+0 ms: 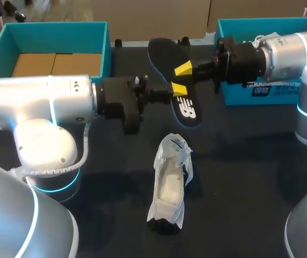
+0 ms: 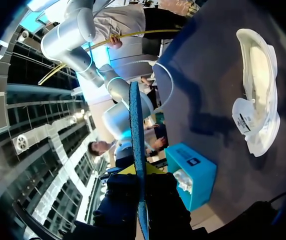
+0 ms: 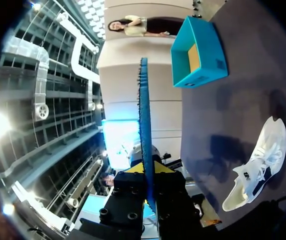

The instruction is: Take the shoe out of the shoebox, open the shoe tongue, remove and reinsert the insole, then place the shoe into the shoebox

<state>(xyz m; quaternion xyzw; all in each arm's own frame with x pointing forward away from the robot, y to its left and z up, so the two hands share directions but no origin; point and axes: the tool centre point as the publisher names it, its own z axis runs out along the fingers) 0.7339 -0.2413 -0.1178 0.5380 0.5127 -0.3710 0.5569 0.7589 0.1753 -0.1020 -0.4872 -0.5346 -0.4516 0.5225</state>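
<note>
The black insole (image 1: 169, 59) is held above the tabletop (image 1: 239, 172), with the left jaws closed tight on its lower half. The right jaws are clamped on it just beside them, and it runs edge-on between each pair's yellow tips. The white shoe (image 1: 168, 188) lies below on the tabletop, opening up. One teal shoebox (image 1: 57, 27) sits far left, another teal box (image 1: 239, 94) far right.
</note>
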